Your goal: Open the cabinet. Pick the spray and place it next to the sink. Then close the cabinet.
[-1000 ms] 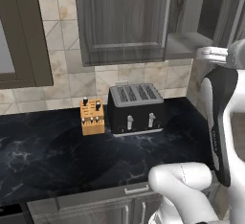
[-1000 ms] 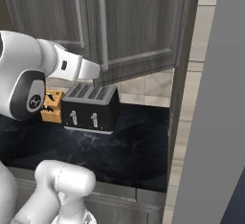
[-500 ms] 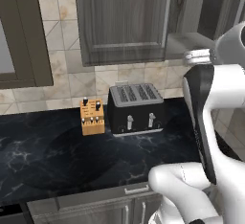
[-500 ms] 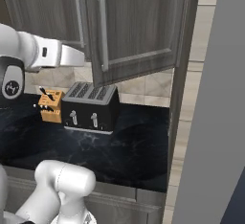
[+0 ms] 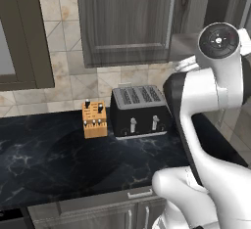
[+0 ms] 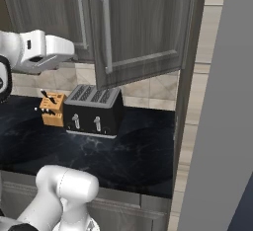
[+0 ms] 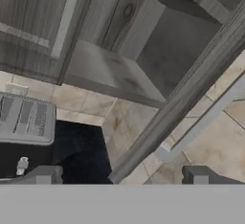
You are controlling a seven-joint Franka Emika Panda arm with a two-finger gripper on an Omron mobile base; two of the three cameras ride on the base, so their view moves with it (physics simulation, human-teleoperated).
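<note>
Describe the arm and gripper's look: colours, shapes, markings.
Glossy white arm with rounded, tubular links and dark charcoal sections at the joints. One joint ends in a round dark cap with small light marks. The gripper has two small, blocky dark grey fingertips. No cables visible.

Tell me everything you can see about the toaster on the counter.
The toaster is a black, boxy four-slot model with a grey top. On its front face are two silver levers, each with a small round knob below. It stands upright on the black marbled counter, against the tiled wall, under the dark grey cabinet. A small wooden knife block stands close on one side.
</note>
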